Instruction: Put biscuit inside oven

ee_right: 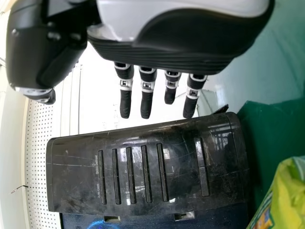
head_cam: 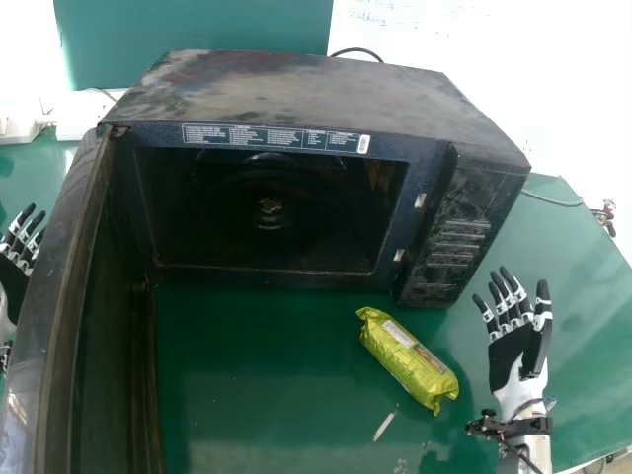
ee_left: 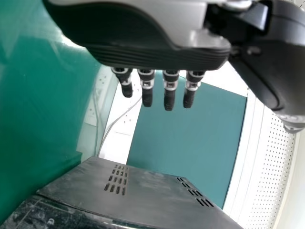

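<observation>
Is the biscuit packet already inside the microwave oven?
No, the green biscuit packet lies on the table in front of the open microwave oven.

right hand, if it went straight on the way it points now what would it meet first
Probably the oven's control panel, near its outer edge: the right hand points forward, roughly toward it. Height and depth are unclear, so it might pass just beside or over it.

Looks like lab: robot hand (head_cam: 510, 355), whiteboard (head_cam: 474, 44) with handwriting, green worktable (head_cam: 588, 365).
</observation>
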Tool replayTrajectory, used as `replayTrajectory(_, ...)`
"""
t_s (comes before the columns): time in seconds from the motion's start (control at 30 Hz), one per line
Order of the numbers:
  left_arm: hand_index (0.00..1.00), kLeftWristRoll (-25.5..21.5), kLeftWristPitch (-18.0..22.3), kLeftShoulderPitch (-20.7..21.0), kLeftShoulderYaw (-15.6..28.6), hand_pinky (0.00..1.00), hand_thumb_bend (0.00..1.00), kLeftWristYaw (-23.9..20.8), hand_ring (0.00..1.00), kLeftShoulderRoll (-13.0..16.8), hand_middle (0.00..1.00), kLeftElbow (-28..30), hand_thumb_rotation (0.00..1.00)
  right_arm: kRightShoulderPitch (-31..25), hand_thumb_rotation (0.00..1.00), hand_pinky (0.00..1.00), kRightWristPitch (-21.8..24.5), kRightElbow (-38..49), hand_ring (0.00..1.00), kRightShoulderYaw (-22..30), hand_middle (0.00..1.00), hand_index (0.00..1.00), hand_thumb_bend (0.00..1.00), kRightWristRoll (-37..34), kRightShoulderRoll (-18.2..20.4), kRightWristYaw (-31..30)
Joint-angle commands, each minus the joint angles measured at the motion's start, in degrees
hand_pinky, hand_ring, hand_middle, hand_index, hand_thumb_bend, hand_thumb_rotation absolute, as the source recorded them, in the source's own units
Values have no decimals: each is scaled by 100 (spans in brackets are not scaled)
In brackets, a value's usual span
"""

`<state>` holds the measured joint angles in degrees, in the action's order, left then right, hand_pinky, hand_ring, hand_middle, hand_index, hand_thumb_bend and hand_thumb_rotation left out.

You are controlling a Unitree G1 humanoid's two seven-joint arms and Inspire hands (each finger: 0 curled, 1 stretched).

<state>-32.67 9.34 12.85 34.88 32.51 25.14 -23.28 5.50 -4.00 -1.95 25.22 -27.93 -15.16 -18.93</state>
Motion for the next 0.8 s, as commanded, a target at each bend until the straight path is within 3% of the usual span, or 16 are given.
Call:
replayTrajectory(0.0,100,13,46,-77,-10,100,98,-17,100,3,100,32,100,-29,80,88,1,4,91,10,90,85,79,-28,16,14)
replayTrajectory(0.4,100,0,20,-88,-10,100,98,-39,100,-9,100,63,100,-29,78,88,35,2,91,24,89,85,79,-42,-21,-1)
replayTrajectory(0.6,100,-26,19,-132,-14,100,98,7,100,-18,100,139,100,-136,80,94,-110,160,92,-61,90,85,78,583,-202,225)
replayTrajectory(0.77,100,-6,15,-158,-22,100,97,-22,100,-23,100,180,100,-195,73,93,-319,238,93,-80,90,86,90,1088,-415,260)
